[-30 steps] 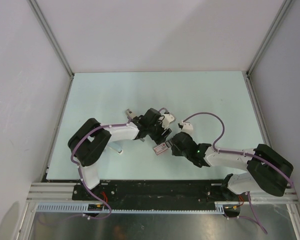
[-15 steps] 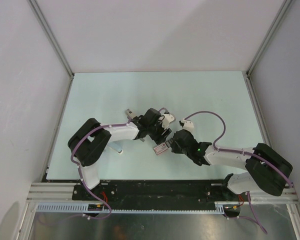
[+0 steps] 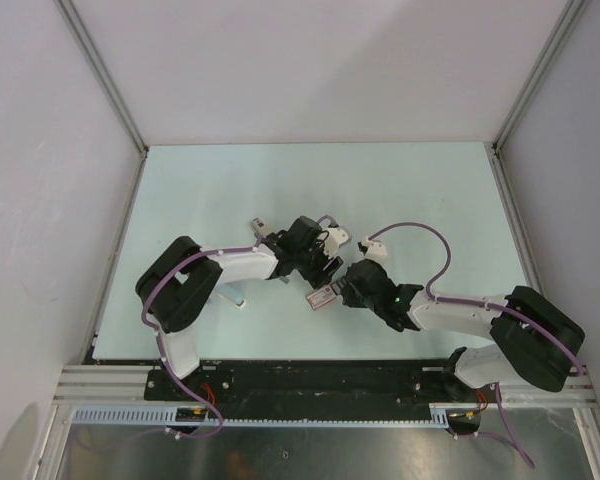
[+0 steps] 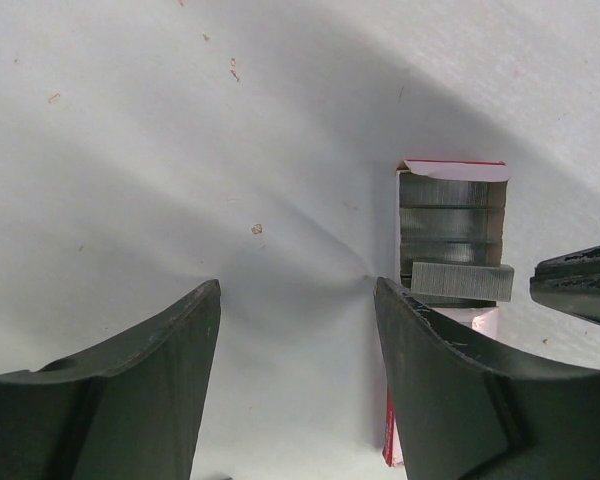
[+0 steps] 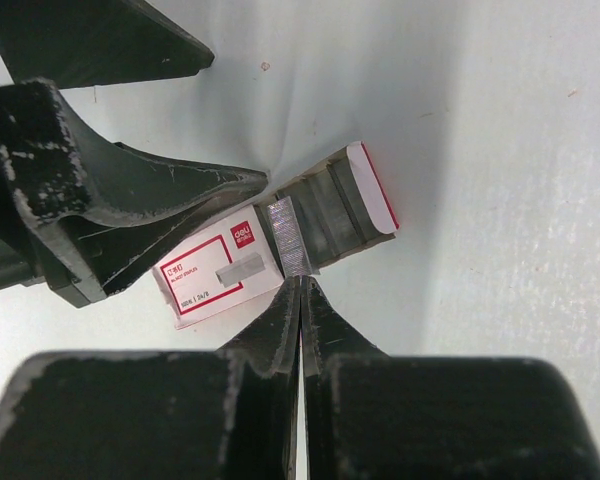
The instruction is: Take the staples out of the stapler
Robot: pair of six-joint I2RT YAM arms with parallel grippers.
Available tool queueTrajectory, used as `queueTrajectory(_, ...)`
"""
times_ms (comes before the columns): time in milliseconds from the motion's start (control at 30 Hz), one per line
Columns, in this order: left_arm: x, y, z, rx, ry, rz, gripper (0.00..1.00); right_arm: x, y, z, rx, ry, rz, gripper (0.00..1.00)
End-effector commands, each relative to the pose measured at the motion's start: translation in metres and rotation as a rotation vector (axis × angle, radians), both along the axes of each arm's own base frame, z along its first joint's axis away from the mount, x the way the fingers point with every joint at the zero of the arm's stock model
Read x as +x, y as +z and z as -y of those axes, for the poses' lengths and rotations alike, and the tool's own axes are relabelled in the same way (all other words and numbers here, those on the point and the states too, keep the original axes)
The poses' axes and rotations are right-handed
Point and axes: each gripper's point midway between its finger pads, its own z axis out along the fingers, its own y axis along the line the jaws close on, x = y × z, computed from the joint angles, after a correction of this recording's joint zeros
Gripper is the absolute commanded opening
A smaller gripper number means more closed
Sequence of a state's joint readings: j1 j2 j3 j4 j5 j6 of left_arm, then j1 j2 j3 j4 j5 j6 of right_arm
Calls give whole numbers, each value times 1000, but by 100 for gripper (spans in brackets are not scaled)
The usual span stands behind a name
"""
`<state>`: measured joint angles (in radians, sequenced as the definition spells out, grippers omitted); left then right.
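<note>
Mid-step here: fishing the staples [image 5: 288,240] out of the staple box [image 5: 220,278]. In the overhead view, parked on the table [image 3: 230,190] just below centre, squeezed between the two arms. It's a red-and-white labelled box, with a grey tray [image 5: 342,205] poking out toward the upper right of the right wrist view. One loose grey strip lying crosswise over that tray, right at the edge of the white label. More packed rows behind, toward the red-edged end.

Right gripper [image 5: 300,292]: pinched down to a hairline slit, nothing between the tips, nose sitting just below the near end of the loose strip. Going by the left wrist view, probably a hair apart from the strip rather than touching, but hard to call.

Left gripper [image 4: 295,330]: spread wide, gripping nothing, one finger [image 4: 450,380] leaning against the label end of the staple box, presumably as a brace.

Tips for doing this bit well:
- Keep that left finger planted to stop any skating.
- Open the right tips only a sliver, straddle the strip across the thin way, close gently.
- Lift straight up, no dragging, to avoid snapping the strip or hauling the packed rows along.
- Mind the two sets of fingers, very near each other in the upper left of the right wrist view.
</note>
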<state>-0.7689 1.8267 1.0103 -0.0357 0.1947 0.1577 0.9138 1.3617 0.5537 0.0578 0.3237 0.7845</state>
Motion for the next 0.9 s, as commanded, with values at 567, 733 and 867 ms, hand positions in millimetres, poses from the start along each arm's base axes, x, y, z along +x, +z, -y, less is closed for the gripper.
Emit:
queueTrajectory(567, -18, -19, -13, 43, -20, -83, 68, 8, -8, -7, 14, -3, 13, 0)
queueTrajectory(733, -17, -18, -14, 41, -19, -84, 68, 9, -8, -7, 16, -5, 13, 0)
queueTrajectory(867, -17, -18, -14, 39, -19, -82, 68, 11, -8, -7, 19, -6, 14, 0)
